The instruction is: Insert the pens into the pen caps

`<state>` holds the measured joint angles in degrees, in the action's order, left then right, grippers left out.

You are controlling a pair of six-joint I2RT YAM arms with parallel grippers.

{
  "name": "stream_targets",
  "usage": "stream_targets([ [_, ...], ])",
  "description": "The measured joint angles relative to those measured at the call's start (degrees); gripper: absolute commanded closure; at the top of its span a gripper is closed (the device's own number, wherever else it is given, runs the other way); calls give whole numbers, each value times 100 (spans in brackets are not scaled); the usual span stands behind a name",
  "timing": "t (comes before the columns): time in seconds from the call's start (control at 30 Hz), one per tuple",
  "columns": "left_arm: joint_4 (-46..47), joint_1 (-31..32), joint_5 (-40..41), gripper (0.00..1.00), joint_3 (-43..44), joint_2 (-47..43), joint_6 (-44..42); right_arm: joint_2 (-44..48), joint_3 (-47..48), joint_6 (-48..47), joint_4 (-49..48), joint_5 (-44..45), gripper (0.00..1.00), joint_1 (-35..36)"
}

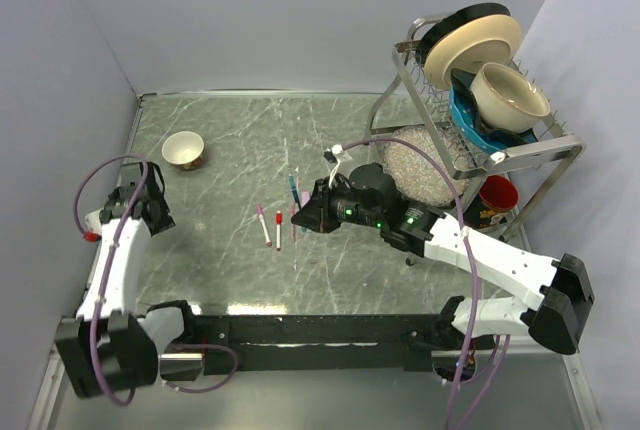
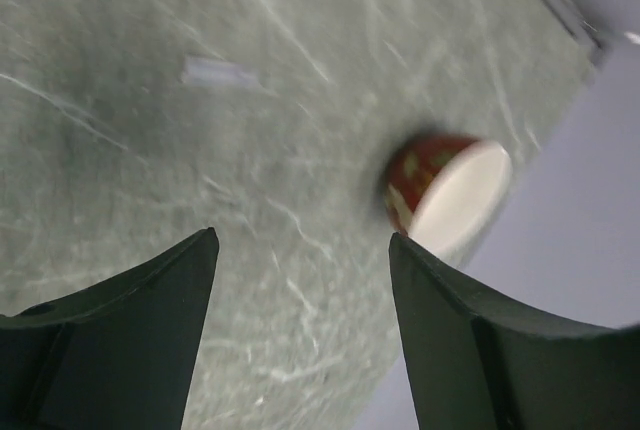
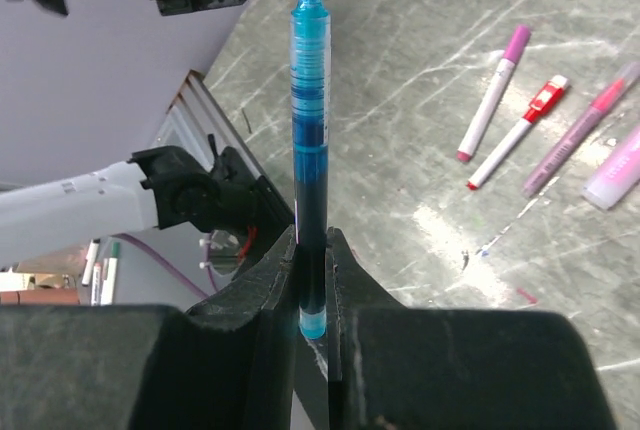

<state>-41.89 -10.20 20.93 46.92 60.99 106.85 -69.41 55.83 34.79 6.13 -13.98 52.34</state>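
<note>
Top external. The worktop [image 1: 220, 120] carries three pens lying side by side near the centre: a pink-ended pen [image 1: 263, 225], a red-ended pen [image 1: 278, 228] and a third pen [image 1: 293, 222]. The right arm [image 1: 480, 255] reaches in over them. A blue pen [image 1: 294, 190] sticks out beyond its jaws, off the surface. The left arm [image 1: 120, 250] sits well apart at the left edge, near a bowl [image 1: 183, 148]. A dish rack [image 1: 480, 90] stands at the right.

Left wrist. The left jaws stand open with nothing between them, only bare worktop. The bowl [image 2: 445, 195] is blurred beyond them. A small pale object [image 2: 215, 72] is too smeared to identify.

Right wrist. The right jaws are clamped on the blue pen [image 3: 310, 130], held by its rear end and pointing straight out. Its white tip is bare, so it is uncapped. Below lie the pink-ended pen [image 3: 493, 95], the red-ended pen [image 3: 518, 133] and two pale purple-pink pieces at the frame edge.

Progress, as a judgement. The pink and red pens look capped. The blue pen needs its cap. No loose cap can be picked out in any view, so how much remains is unclear.
</note>
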Motion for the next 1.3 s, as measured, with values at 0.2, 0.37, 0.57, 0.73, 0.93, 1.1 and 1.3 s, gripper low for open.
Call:
stream_targets([
  [0.2,116,-595,-319,32,186,1443,398,-116,2,-37,-13,-170,100,-229],
  [0.37,188,-863,-424,38,275,2079,538,-155,0,-37,-83,-282,100,-374],
  [0.57,195,-1078,-767,41,479,2852,562,-216,0,-61,-101,-367,100,-494],
  [0.73,168,-1095,-892,42,850,3296,597,-216,2,-103,-101,-387,100,-542],
  [0.93,37,-1158,-920,46,1119,3550,634,-216,0,-129,-101,-417,100,-584],
  [1.1,-131,-1191,-944,56,1250,3692,634,-216,0,-129,-98,-439,100,-619],
  [1.3,-170,-1292,-1110,76,1300,3733,634,-216,0,-127,-101,-461,100,-647],
])
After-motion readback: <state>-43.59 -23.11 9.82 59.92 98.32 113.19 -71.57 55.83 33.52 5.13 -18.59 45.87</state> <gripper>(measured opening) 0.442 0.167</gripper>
